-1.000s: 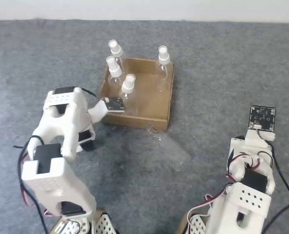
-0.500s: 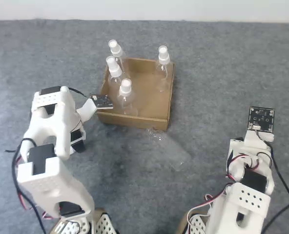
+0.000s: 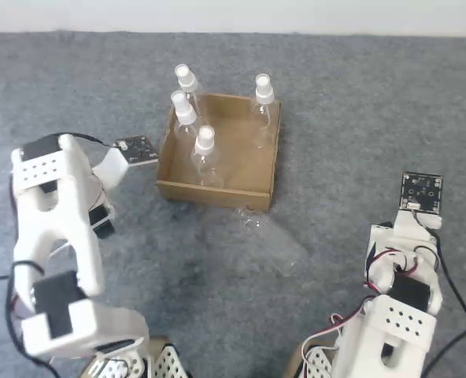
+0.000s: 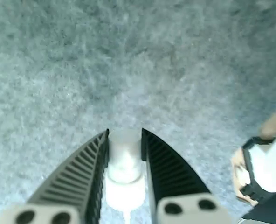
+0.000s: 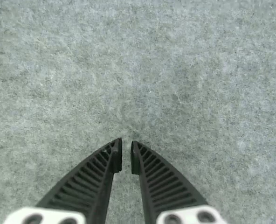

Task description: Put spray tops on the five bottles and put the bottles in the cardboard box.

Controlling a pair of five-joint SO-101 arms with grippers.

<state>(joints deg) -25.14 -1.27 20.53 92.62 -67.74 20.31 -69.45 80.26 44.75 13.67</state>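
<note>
Here, left pincer (image 4: 125, 136) grips spray top (image 4: 124, 164)

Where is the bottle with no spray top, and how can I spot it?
Find the cardboard box in the middle of the grey carpet. Just outside its near wall lies a clear bottle. The upright bottles wear white spray tops; this one lies on its side with a bare neck.

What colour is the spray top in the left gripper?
The spray top is white, clearest in left wrist view.
</note>
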